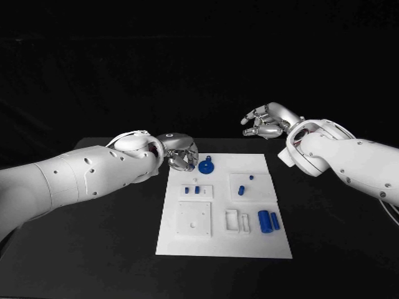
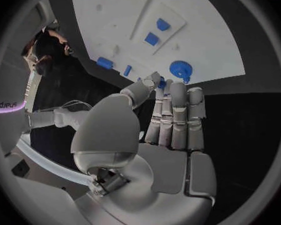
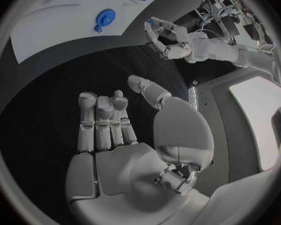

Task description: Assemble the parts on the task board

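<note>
The left hand (image 1: pixel 180 153) sits at the far left corner of the white task board (image 1: pixel 186 246), its fingers drawn together; in the left wrist view a small blue part (image 2: pixel 161 83) shows pinched between the thumb and fingertips, so it grasps that piece. Just beside it on the board lies a round blue gear (image 1: pixel 206 166). Nearer the middle, small blue pegs (image 1: pixel 193 189) stand in a raised block, and another blue piece (image 1: pixel 241 190) sits in the block next to it. Toward the board's near right lie two blue cylinders (image 1: pixel 265 221) side by side. The right hand (image 1: pixel 268 121) hovers above the black surface (image 1: pixel 73 261) beyond the board's far right corner, released, fingers apart, holding nothing.
</note>
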